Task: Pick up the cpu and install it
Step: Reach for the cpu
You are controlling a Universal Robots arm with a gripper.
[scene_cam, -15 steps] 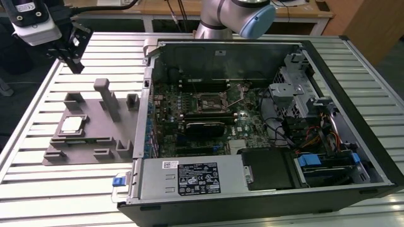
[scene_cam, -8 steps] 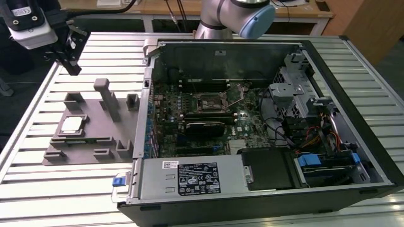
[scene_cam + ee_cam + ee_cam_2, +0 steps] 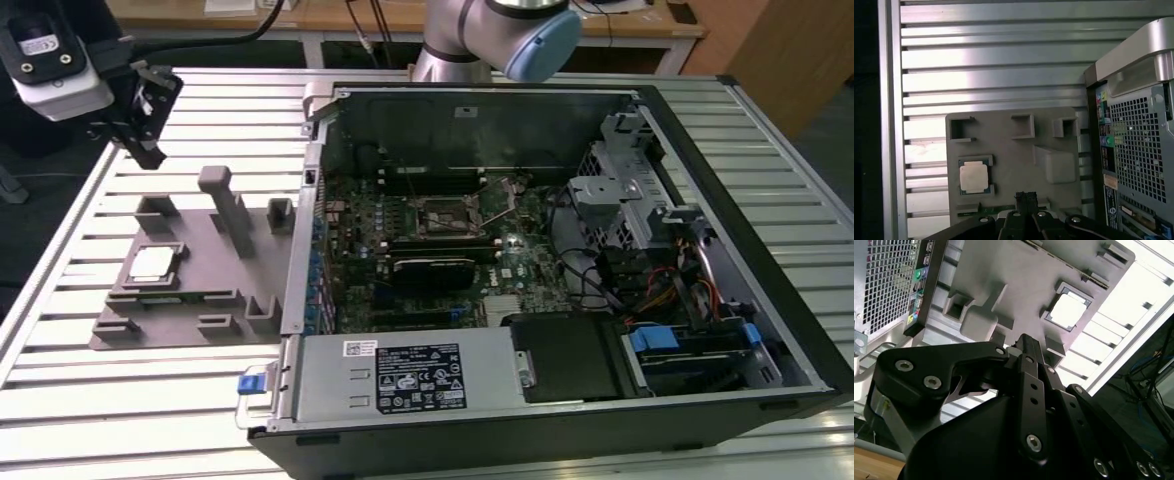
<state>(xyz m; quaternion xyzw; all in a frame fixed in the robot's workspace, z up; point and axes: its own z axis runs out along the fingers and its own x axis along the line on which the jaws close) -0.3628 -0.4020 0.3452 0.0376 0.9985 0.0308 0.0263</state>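
The gripper (image 3: 148, 155), jaws clenched on nothing, hangs at 12 o'clock of the cpu (image 3: 150, 263) in the exterior view; the cpu lies flat in a pocket at the 9 o'clock edge of the grey fixture tray (image 3: 207, 265). It sits recessed, so I judge an off-centre approach could strike the pocket wall or tip it askew

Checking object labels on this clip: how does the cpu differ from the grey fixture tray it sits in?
The cpu is a small flat square; the fixture tray is far larger, with raised blocks and posts. The cpu's top is pale and shiny; the tray is matte grey. Both lie outside the computer case.
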